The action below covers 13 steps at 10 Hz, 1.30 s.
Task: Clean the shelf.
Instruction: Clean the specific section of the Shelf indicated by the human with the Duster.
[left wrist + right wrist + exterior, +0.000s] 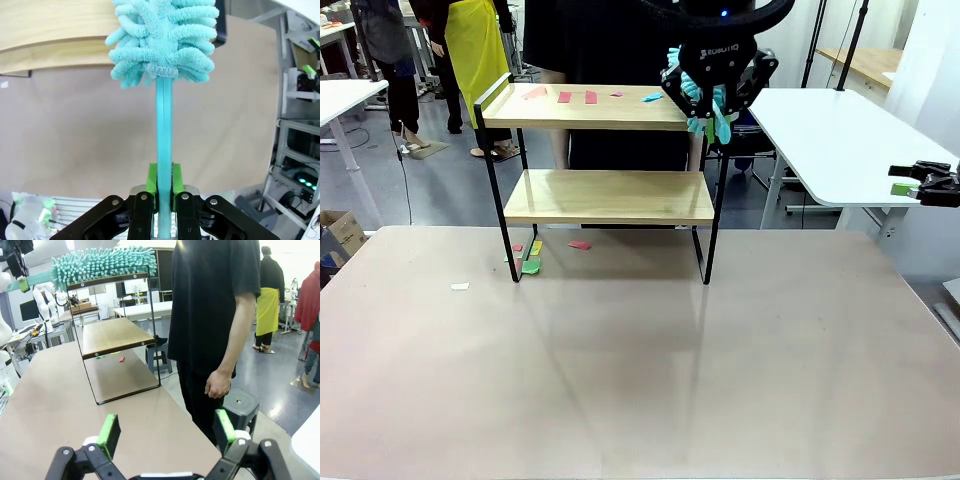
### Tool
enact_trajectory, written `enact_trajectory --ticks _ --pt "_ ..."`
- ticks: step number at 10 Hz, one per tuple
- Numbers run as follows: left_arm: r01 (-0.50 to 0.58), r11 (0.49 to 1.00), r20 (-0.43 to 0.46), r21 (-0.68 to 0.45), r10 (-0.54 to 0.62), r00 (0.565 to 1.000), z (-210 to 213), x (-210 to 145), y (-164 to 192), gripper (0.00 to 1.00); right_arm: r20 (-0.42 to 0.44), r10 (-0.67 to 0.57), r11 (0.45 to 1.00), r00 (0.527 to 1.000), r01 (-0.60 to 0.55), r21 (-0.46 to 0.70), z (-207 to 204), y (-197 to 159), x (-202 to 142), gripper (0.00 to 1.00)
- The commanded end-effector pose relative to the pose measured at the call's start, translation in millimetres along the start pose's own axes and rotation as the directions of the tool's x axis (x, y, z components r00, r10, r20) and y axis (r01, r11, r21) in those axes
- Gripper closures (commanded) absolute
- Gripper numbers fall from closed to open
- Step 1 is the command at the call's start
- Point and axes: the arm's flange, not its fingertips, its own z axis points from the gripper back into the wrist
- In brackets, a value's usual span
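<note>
The left gripper (165, 176), black with green pads, is clenched on the slim teal plastic handle of a fluffy teal microfibre duster (162, 40). In the front view this gripper (718, 88) hangs at the right end of the top board of the shelf (605, 197), a two-tier rack of light wooden boards in a thin black frame. The rack stands on the far half of the tan table (720, 380). Whether the duster head touches the board cannot be told. The right gripper (167, 432) is released, jaws wide, holding nothing, well apart at the table's right edge. The front view lists pink paper scraps (565, 97) on the top board and green, yellow and red scraps (530, 263) on the table beneath. The right wrist view adds a person in a black T-shirt (215, 315) standing just beyond the table, one hand (218, 384) hanging loose.
</note>
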Motion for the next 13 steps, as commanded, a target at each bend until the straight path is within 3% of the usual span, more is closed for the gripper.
enact_trajectory --ticks 1,10,12,13 --pt "0.001 1.0 -0.054 0.021 0.0 0.999 14.0 9.9 16.1 0.87 0.001 0.006 1.0 1.0 -0.006 0.002 -1.8 0.0 3.1 0.0" --pt "0.006 0.952 -0.156 0.307 0.044 0.987 44.4 20.3 143.5 0.87 0.001 0.006 1.0 1.0 -0.006 0.002 -1.8 0.0 3.1 0.0" --pt "-0.025 0.926 -0.163 0.377 0.093 0.982 46.6 20.1 182.6 0.87 0.001 0.006 1.0 1.0 -0.006 0.002 -1.8 0.0 3.1 0.0" --pt "-0.062 0.889 -0.135 0.454 0.137 0.981 50.1 17.7 204.0 0.87 0.001 0.006 1.0 1.0 -0.006 0.002 -1.8 0.0 3.1 0.0"
